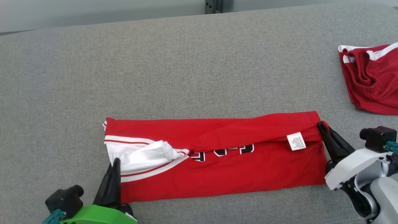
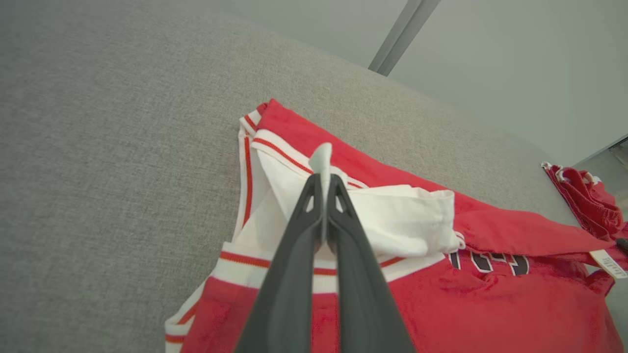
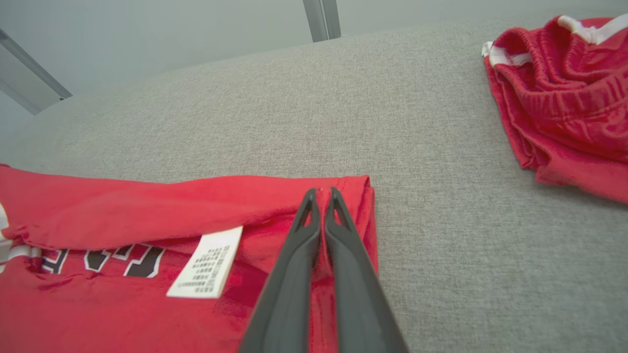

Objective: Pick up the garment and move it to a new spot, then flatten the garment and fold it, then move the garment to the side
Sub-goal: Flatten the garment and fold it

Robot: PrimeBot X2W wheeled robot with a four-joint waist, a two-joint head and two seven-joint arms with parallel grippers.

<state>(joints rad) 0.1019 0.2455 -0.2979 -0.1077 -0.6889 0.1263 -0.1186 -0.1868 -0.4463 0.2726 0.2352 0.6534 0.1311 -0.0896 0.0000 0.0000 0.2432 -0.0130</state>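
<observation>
Left gripper (image 2: 322, 177) clamps the jersey (image 1: 217, 177) at its white end, right gripper (image 3: 321, 192) seemingly its hem; lay both held edges down toward the front and let go.

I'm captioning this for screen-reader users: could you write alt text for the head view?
A red jersey lies folded into a long strip on a grey fabric surface, the left gripper shut on its white-trimmed end and the right gripper shut on the opposite end. A second red garment lies crumpled at the far right.
</observation>
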